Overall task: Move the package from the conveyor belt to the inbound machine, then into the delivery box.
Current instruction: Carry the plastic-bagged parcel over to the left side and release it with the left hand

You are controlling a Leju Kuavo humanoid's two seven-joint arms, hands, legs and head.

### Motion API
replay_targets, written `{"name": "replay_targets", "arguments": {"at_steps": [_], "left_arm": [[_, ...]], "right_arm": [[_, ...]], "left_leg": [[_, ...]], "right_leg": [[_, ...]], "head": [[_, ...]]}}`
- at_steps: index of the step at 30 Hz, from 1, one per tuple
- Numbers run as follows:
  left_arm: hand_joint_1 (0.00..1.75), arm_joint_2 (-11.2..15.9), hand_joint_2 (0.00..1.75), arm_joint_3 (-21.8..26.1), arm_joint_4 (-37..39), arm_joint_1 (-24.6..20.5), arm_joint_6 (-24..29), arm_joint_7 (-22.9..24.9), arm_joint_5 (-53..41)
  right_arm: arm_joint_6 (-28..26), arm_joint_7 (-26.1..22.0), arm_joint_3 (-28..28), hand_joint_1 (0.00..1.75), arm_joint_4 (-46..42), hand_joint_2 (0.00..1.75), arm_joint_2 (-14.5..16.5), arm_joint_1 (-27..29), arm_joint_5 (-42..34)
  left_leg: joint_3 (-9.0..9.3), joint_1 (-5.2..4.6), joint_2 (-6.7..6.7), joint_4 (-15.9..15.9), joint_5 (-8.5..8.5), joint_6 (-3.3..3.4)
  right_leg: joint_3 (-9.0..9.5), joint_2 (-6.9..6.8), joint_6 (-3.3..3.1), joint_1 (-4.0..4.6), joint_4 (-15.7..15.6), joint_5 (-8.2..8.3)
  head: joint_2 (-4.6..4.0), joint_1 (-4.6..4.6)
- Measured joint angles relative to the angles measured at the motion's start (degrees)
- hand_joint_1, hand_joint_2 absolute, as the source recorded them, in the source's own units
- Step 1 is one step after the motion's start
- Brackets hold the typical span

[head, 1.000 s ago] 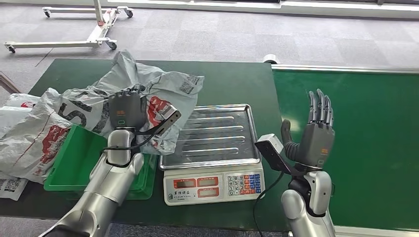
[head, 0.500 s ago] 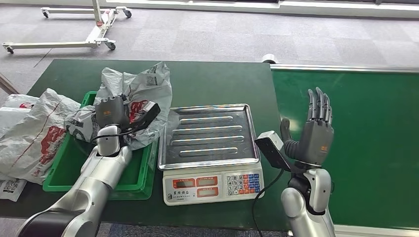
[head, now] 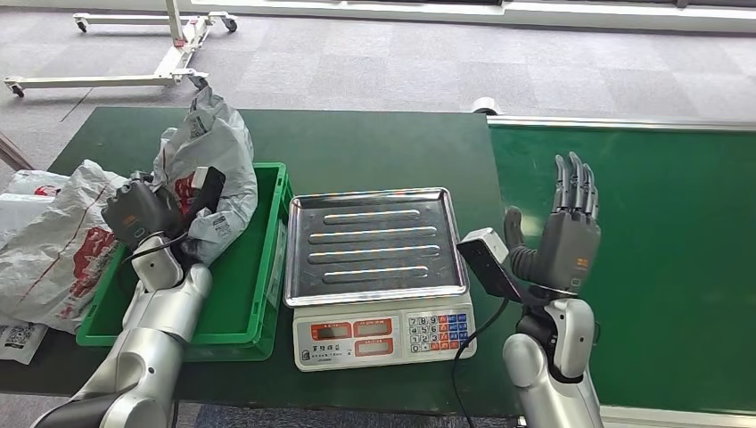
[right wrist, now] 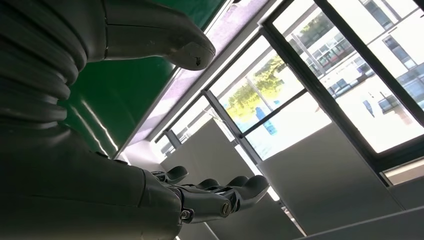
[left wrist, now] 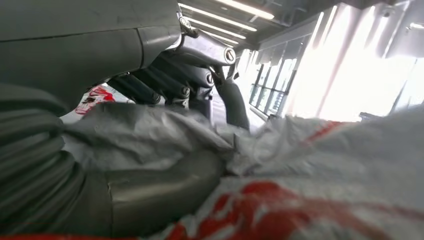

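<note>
While my left hand (head: 143,214) lets go of the package (head: 207,156), a crumpled grey mailer bag with red print, I see the bag bunched up just beyond the knuckles and hanging over the far left corner of the green delivery box (head: 241,294), part of it down inside the box. From the left wrist camera the dark fingers (left wrist: 165,82) curl over the grey plastic and the thumb lies on the other side, as the hand opens to release the bag. Off to that hand's outer side a pile of other mailer bags (head: 49,241) lies on the green table (head: 374,147), touching the box's wall. On its inner side, just beside the box, sits the inbound machine (head: 379,267), a weighing scale with a bare steel tray. My right hand (head: 562,245) stands upright past the scale's other edge, fingers straight and close together pointing up, thumb out to the side, palm holding nothing. Beyond and beside that hand runs the green conveyor belt (head: 660,250).
</note>
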Motion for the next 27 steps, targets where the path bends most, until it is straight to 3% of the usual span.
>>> {"name": "replay_targets", "arguments": {"at_steps": [8,12,14,21,24,27], "left_arm": [[0.0,-1.18,0.0,2.31,-2.34,0.99,1.59,-0.49,-0.18],[0.0,-2.12,0.0,3.41,-6.21,2.42,2.31,-4.82,1.51],[0.0,-3.25,0.0,4.61,-9.9,3.48,2.4,-10.93,5.48],[0.0,-10.92,0.0,15.2,-21.1,4.54,2.48,-42.64,26.27],[0.0,-13.23,0.0,17.41,-23.44,4.79,2.48,-49.58,35.27],[0.0,-14.69,0.0,17.55,-25.95,5.45,2.48,-52.47,41.51]], "right_arm": [[0.81,0.56,0.0,0.0,-0.23,1.75,1.17,0.55,1.51],[1.3,0.45,0.0,0.0,-0.44,1.75,1.65,0.69,1.85],[1.42,0.32,0.0,0.0,-0.48,1.75,1.78,0.73,1.92],[0.9,-0.5,0.0,0.0,-0.42,1.75,2.06,1.08,1.79],[0.45,-0.68,0.0,0.0,-0.25,1.75,2.08,1.08,1.36],[-0.03,-1.22,-0.01,0.0,-0.09,1.75,2.08,1.08,0.54]], "left_leg": [[0.0,0.0,-0.02,0.0,0.0,0.0],[-0.01,0.0,-0.03,0.01,0.0,0.0],[-0.02,0.0,-0.03,0.01,0.0,0.0],[-0.05,-0.01,-0.04,0.01,-0.01,0.02],[-0.05,-0.01,-0.06,0.01,-0.01,0.02],[-0.04,-0.01,-0.07,0.01,-0.01,0.02]], "right_leg": [[0.01,-0.02,0.0,-0.02,0.0,0.01],[0.0,-0.02,-0.01,-0.02,0.0,0.01],[-0.01,-0.02,-0.01,-0.01,0.0,0.01],[-0.02,-0.05,0.0,-0.06,-0.01,0.0],[-0.01,-0.06,0.0,-0.05,-0.01,0.01],[0.0,-0.07,0.0,-0.04,-0.01,0.01]], "head": [[0.0,0.0],[0.0,-0.01],[0.0,-0.01],[0.0,-0.01],[0.0,0.0],[0.0,0.0]]}}
